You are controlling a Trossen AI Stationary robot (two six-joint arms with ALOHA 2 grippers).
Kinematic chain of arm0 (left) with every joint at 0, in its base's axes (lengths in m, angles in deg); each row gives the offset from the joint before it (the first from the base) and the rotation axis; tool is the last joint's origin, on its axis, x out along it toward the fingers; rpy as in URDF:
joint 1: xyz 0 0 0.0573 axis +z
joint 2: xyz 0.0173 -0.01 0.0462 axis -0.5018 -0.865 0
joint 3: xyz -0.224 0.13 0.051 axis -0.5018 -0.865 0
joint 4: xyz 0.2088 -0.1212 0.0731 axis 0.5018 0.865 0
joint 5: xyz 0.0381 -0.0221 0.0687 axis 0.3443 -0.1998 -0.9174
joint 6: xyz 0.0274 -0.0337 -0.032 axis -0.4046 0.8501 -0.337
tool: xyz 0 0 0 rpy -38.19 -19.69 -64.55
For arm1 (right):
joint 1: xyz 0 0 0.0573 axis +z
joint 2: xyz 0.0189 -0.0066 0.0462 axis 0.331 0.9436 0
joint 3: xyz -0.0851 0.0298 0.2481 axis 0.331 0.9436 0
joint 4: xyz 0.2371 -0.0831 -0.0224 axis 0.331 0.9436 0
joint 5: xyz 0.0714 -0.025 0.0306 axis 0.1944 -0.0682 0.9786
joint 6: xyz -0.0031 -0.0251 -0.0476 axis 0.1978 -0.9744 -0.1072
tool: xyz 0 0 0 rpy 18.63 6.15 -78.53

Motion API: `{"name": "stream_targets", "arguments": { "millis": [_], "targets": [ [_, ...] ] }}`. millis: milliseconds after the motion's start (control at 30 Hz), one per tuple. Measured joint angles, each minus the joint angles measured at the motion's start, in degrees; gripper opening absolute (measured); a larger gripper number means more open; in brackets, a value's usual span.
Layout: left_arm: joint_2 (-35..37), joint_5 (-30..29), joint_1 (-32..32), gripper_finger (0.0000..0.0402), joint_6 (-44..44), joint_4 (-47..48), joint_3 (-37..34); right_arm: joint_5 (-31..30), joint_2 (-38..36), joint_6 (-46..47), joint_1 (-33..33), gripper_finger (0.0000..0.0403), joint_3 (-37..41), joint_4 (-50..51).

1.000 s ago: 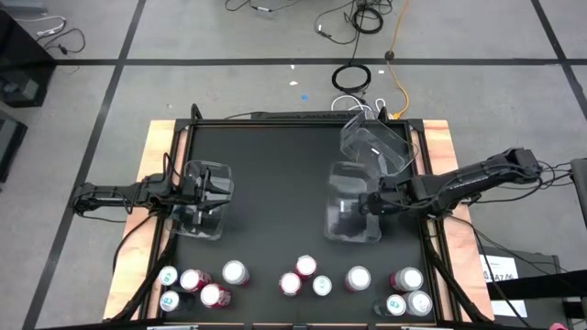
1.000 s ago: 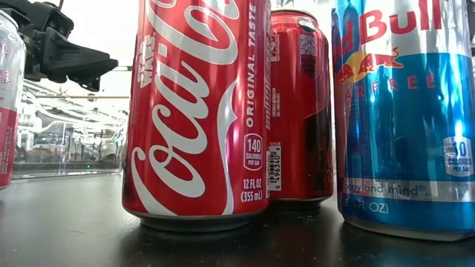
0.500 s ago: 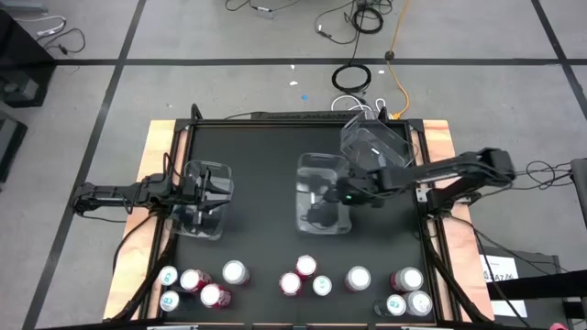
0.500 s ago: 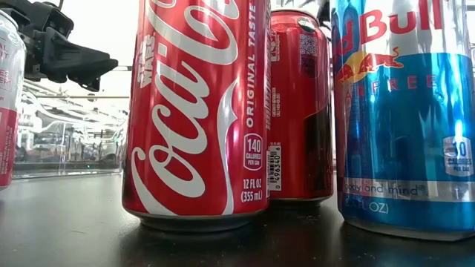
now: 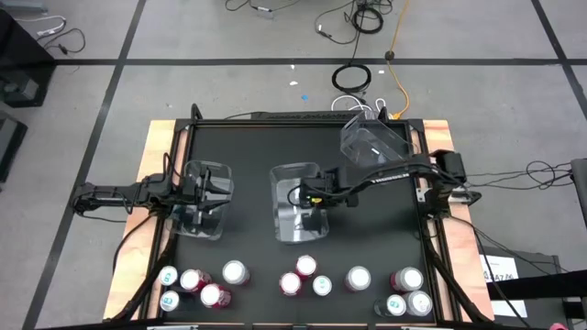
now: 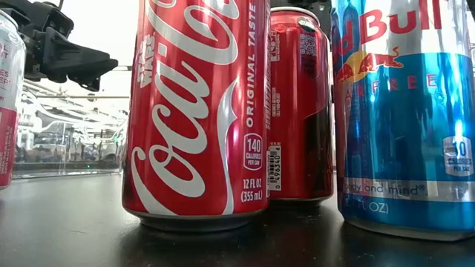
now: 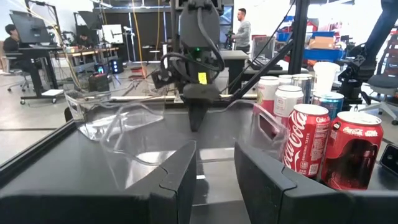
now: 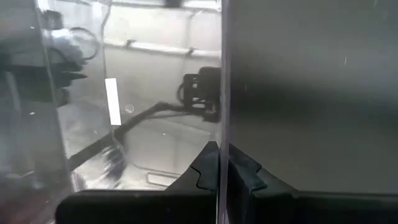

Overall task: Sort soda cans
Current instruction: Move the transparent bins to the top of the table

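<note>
Twelve or so cans stood upright in a loose row along the table's near edge — just toward that edge from the mid-table bin, whose wall was pinched in the clenched right gripper. Nearer the middle cans than the left gripper, parted around another bin's wall at the left.

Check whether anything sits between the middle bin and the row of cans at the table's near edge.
Nothing visible does. The right pincer is shut on the wall of the middle bin, and only bare black table separates it from the cans. The left pincer is at the left bin; a third bin stands at the far right.
</note>
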Motion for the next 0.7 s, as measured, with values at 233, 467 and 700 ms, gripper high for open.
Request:
{"name": "stream_targets", "arguments": {
  "millis": [233, 467, 700],
  "targets": [
    [0.02, 0.00, 0.00, 0.0121, 0.01, -0.01, 0.01, -1.11, 0.42, 2.82, 0.00, 0.0004, 0.00, -1.68],
    [0.02, 0.01, 0.02, 0.0121, 0.02, -0.01, 0.00, -1.10, 0.57, 5.70, 0.42, 0.0003, 0.00, -3.87],
    [0.01, 0.00, 0.00, 0.0121, 0.02, -0.01, 0.01, -2.51, 0.59, 7.39, 0.88, 0.0014, -0.02, -4.52]
  ]
}}
